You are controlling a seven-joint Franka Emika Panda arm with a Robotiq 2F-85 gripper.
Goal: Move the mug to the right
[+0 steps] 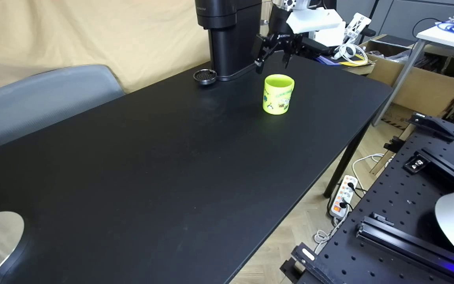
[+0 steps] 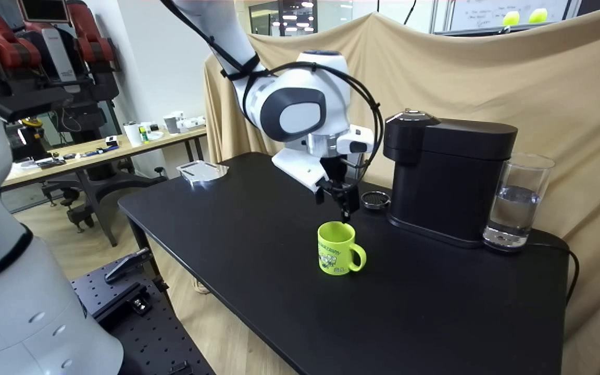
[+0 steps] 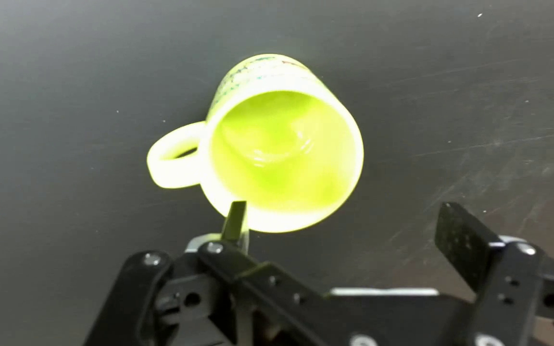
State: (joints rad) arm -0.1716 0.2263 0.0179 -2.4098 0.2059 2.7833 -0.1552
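Note:
The yellow-green mug (image 1: 277,101) stands upright on the black table in both exterior views (image 2: 333,255). It has a printed pattern on its side. In the wrist view the mug (image 3: 277,149) opens toward the camera, empty inside, with its handle on the left; the handle is hidden in an exterior view. My gripper (image 3: 342,205) is open, with nothing between its fingers. In the wrist view its left finger overlaps the mug's near rim and its right finger is well off to the right. In both exterior views the gripper (image 1: 272,68) hangs near and above the mug's rim (image 2: 333,207).
A black coffee machine (image 1: 233,47) stands along the curtain side, also in an exterior view (image 2: 448,179). A round metal grate (image 2: 375,200) sits in front of it. A glass of water (image 2: 513,213) stands beside it. A silver plate (image 2: 202,171) lies at a table end.

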